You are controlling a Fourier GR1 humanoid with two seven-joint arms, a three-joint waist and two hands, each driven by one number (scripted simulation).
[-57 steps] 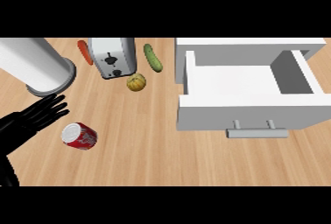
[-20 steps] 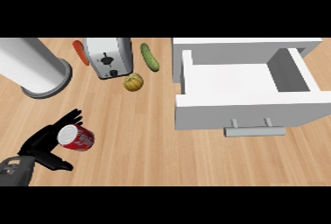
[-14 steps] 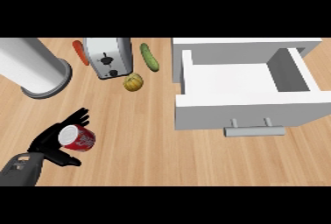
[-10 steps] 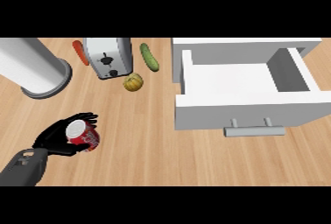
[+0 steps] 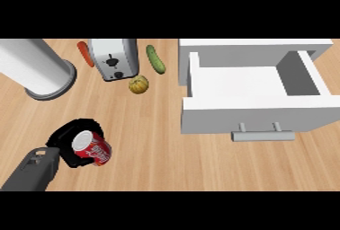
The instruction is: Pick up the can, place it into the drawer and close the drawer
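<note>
Low at left, left hand (image 5: 61,143) curls round, mostly behind can (image 5: 93,148)

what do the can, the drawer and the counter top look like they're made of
Can: probably thin metal with a glossy finish, going by the pale silvery top and printed red label.
Drawer: matte white flat panels, either painted wood or laminate; the look leaves it open. Its handle looks like grey metal.
Counter: light wood or wood-look laminate, with grain lines showing.
</note>
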